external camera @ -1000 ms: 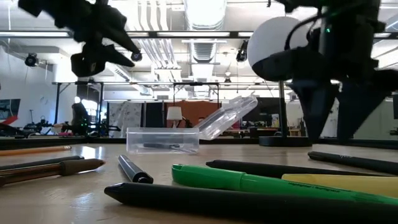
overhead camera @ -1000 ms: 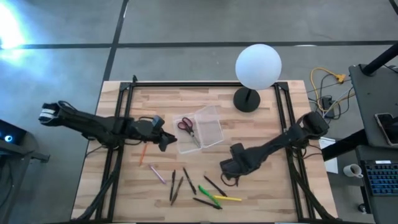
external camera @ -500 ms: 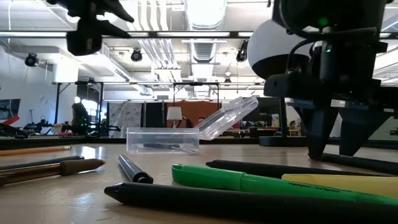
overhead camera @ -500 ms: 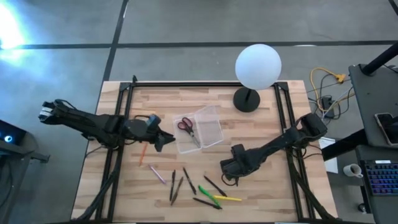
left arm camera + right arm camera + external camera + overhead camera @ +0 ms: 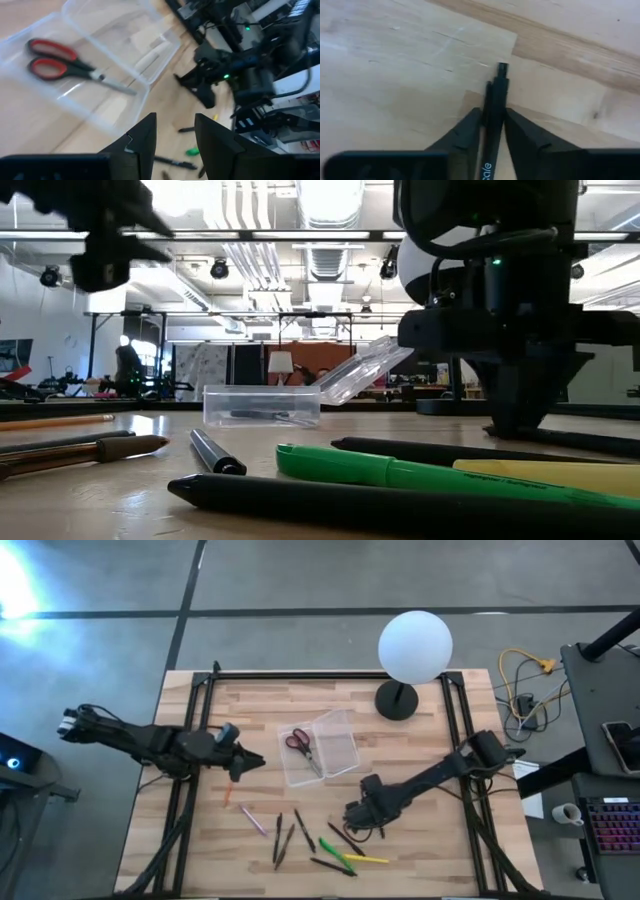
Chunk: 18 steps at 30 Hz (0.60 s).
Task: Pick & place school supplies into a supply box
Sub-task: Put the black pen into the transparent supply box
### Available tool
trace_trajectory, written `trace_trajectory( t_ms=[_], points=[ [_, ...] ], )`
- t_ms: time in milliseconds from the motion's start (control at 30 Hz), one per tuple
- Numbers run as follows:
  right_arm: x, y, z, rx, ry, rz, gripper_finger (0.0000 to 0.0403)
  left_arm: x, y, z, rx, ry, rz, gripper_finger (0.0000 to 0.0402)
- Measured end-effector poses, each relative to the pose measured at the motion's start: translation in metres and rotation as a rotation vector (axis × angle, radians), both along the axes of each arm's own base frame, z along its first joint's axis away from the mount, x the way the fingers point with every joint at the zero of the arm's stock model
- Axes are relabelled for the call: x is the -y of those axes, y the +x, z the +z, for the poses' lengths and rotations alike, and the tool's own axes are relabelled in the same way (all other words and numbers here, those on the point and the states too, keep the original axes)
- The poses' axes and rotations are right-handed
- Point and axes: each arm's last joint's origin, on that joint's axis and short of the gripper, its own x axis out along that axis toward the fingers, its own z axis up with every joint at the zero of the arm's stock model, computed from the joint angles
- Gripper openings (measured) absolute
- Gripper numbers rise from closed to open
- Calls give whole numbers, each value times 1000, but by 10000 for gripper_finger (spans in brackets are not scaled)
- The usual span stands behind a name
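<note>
The supply box lies open mid-table with its clear lid raised; red-handled scissors lie in it. Several pens and pencils lie toward the near edge: an orange one, a pink one, a green one, a yellow one and dark ones. My right gripper is down at the table, shut on a dark pen. My left gripper hangs open and empty, left of the box. My right gripper pinches the dark pen's barrel between its two fingers, one on each long side. The fingers slant down from the table's right side. The pen lies flat on the wood, and one end shows beyond the fingertips.
A white globe lamp on a black base stands at the far edge, right of the box. Black frame rails run along both sides of the table. Bare wood lies between the box and the pens.
My right gripper has dropped to the table, shifting a little toward the left and near edges, and has shut on the dark pen. My left gripper has drawn back toward the table's left edge, away from the box, still open.
</note>
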Motion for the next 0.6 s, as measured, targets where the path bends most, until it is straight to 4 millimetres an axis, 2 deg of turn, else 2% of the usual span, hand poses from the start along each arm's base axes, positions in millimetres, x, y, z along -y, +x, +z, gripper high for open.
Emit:
trace_trajectory(
  t_ms=[100, 233, 300, 433, 600],
  points=[
    [-2, 1, 7, 11, 50, 0, 25, -2, -9, -11, -21, -2, 3, 118],
    [-10, -1, 25, 54, 125, 10, 18, -4, -19, -23, -9, -18, 9, 118],
    [-13, -4, 38, 103, 131, 1, 16, -6, -24, -29, -5, -20, 10, 118],
    [-13, -10, 78, 263, 101, -63, 14, -7, -33, -40, -17, -35, 19, 118],
    [-7, -18, 79, 210, 45, -100, 13, -8, -37, -48, -6, -44, 21, 118]
  ],
)
